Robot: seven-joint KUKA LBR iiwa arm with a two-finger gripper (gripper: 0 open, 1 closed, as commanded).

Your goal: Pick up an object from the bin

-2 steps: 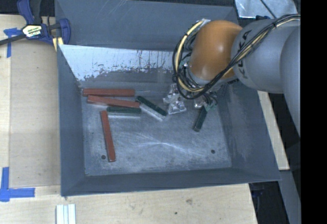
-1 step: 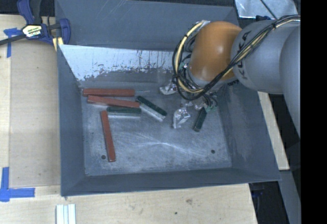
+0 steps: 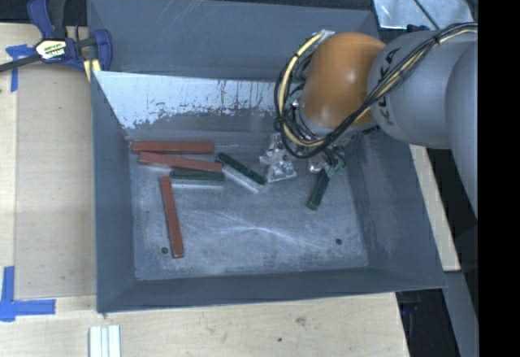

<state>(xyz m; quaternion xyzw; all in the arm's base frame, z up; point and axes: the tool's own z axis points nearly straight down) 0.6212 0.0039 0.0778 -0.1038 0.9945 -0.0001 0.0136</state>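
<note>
I am hovering my pincer (image 3: 279,162), whose width I cannot tell, beside the dark green flat stick (image 3: 240,167) at mid-frame, judging it best to straddle its narrow sides squarely.

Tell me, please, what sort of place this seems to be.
Probably a robotics lab's bin-picking station: a grey metal bin holds loose reddish-brown bars, and a cabled robot arm reaches in with its gripper.

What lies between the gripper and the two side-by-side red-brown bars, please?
In the camera view, a dark green stick and a pale stick lie between the gripper and the red-brown bars.
</note>
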